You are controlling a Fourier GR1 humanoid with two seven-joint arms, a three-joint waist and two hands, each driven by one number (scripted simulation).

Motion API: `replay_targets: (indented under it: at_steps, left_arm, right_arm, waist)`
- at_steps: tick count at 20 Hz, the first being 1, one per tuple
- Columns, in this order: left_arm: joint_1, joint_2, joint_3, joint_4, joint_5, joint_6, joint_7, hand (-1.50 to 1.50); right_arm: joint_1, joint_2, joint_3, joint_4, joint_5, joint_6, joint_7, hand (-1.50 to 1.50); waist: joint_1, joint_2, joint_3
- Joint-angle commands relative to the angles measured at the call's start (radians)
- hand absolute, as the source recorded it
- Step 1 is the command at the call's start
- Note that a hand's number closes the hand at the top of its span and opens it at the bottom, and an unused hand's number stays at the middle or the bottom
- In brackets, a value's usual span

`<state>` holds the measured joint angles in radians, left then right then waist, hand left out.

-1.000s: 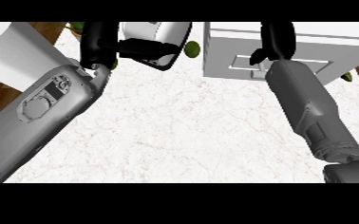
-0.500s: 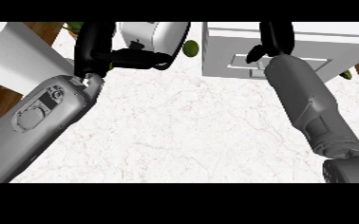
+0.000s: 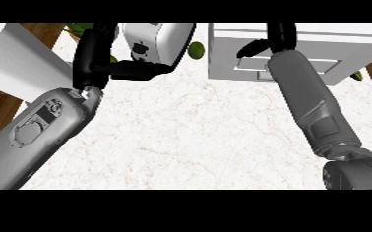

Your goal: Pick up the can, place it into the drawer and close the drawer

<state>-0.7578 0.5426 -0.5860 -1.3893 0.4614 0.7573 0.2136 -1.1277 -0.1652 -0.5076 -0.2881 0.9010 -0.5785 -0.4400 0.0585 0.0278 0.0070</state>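
We see the white marble counter (image 3: pixel 196 128) from steeply above, with both grey forearms coming in from the lower edge; our left hand (image 3: pixel 98 54) reaches toward the top left, its fingers (image 3: pixel 141 70) curled across the lower side of a white and silver object (image 3: pixel 160 42) that lies tilted there, and the thumb side rises beside it; this object appears to be the can, though its shape is partly hidden and we cannot be sure; a small dark mark shows on its side, but we can read no brand, label or writing on it; a green rounded item (image 3: pixel 195 49) lies just beside its right edge; at the upper right stands the white drawer unit (image 3: pixel 320 54), its front panel facing us with a recessed handle area; our right hand (image 3: pixel 280 37) rests against that front near the top, a thumb (image 3: pixel 249 48) sticking out to the left; whether its fingers are spread or curled we cannot tell.
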Motion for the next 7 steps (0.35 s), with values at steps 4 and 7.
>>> replay_targets:
  at_steps: [4, 7]
  left_arm:
    - [0.074, 0.020, 0.013, -0.042, -0.022, 0.005, -0.027, -1.50]
    - [0.097, 0.022, 0.053, -0.063, -0.002, -0.016, -0.015, -1.50]
  right_arm:
    - [-0.095, 0.061, -0.163, -0.031, -0.213, 0.111, -0.026, -1.50]
    - [-0.090, 0.032, -0.167, -0.026, -0.228, 0.138, -0.059, -1.50]
  waist:
    - [-0.003, -0.017, -0.005]
    - [-0.012, -0.016, -0.006]
